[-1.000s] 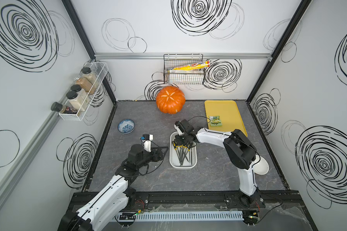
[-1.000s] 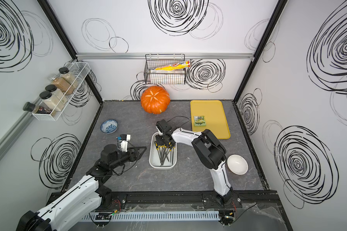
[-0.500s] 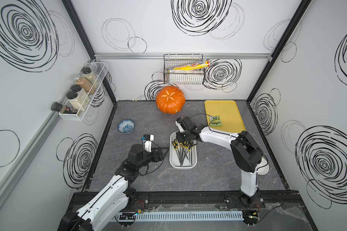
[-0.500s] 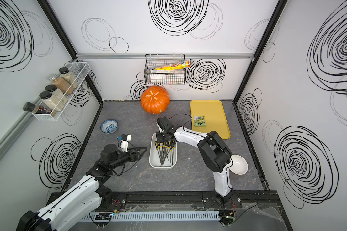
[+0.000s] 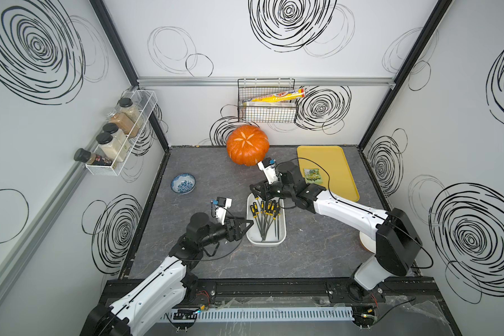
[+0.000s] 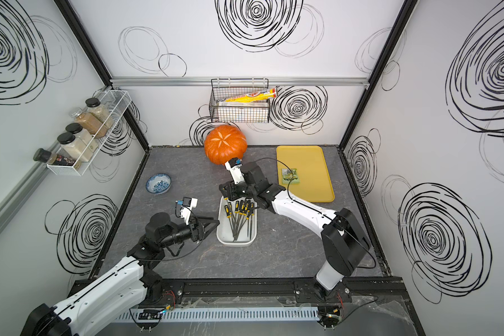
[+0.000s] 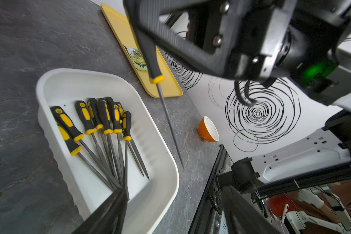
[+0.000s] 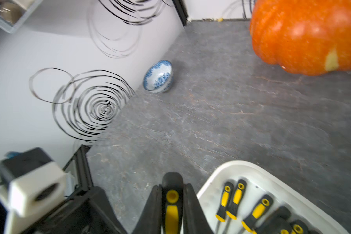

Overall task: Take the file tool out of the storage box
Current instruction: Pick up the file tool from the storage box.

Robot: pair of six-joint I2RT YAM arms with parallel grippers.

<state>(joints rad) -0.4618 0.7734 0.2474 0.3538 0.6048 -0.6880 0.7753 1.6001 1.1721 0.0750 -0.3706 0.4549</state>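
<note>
The right gripper is pinched onto the black-and-yellow handle of one file tool. Compared with a second ago, when it was down among the handles, it has risen and drawn back toward the far end of the storage box, near the pumpkin. The left wrist view shows the result. The file hangs from the jaws by its handle, with its thin blade slanting down in the air, apart from the other files fanned on the box floor. So the pick appears to have worked and a single tool has come away from the pile. I cannot tell from these views whether the tip has passed the rim. The box sits in the middle of the table, seemingly unmoved by the lift. The left gripper has moved a little closer, just beside the box's near-left wall, with its fingers spread and holding nothing. What remains, in my judgement, is to carry the file clear of the walls and set it down, perhaps on open table or toward the yellow tray.
</note>
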